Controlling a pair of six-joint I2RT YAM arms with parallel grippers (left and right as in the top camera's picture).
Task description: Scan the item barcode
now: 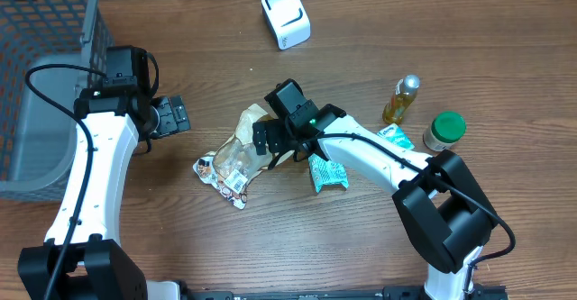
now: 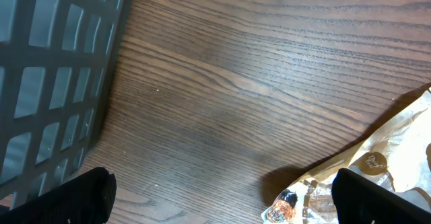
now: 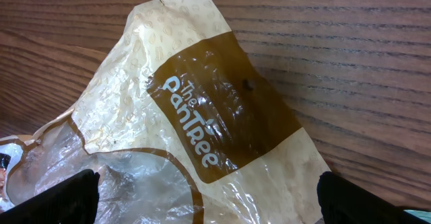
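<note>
On the table (image 1: 451, 30) the basket (image 1: 36, 84) fills the upper left, well apart from the work. Our bag (image 1: 233, 160) lies crumpled at centre frame, with the white scanner (image 1: 286, 16) at top centre, well apart from it. Our right gripper (image 1: 263, 142) hovers over the bag's upper end, jaws spread wide, holding nothing. The left gripper (image 1: 176, 115), also spread and empty, hangs just left of the bag. We judge the grasp comes next: pinch the firmer brown end, not the loose clear film, so the bag lifts flat toward the scanner.
</note>
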